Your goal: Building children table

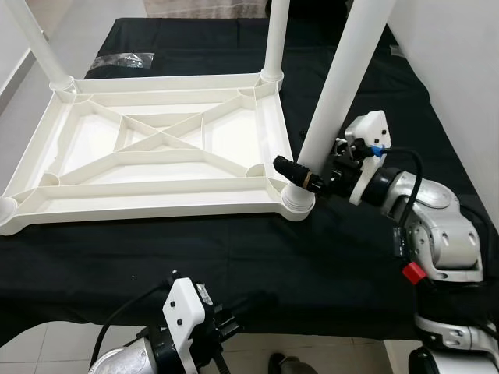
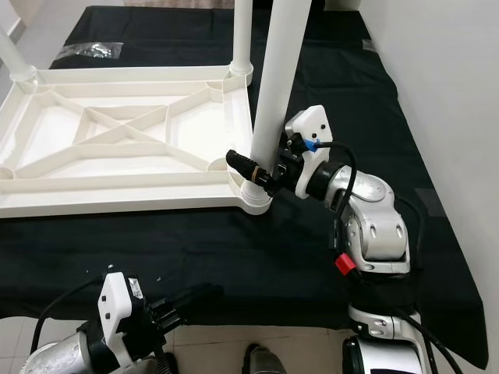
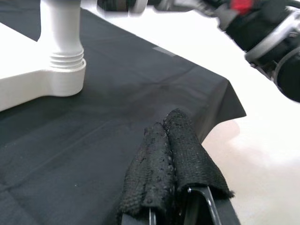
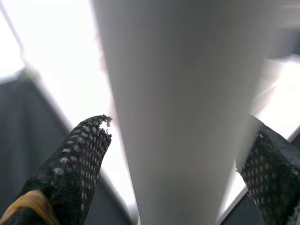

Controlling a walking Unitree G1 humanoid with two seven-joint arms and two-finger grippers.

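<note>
Nearest the camera, the left gripper (image 3: 171, 140) hangs low at the front edge of the black cloth (image 1: 234, 249), its two mesh-covered fingers (image 3: 187, 154) pressed together with nothing between them. Farther in, the white tabletop (image 1: 148, 148) lies upside down on the cloth, ribbed underside facing up. Four legs stand in its corner sockets — one at the far left (image 1: 35, 39), one at the far right (image 1: 277, 35), one at the near right, one at the near left. The right gripper (image 1: 312, 173) reaches in from the right at the base of the near-right leg (image 1: 343, 70), just above the threaded socket (image 1: 297, 199). Its fingers (image 4: 79, 159) sit one on each side of the leg — whether they touch it cannot be determined. This leg tilts slightly rightward toward the top.
</note>
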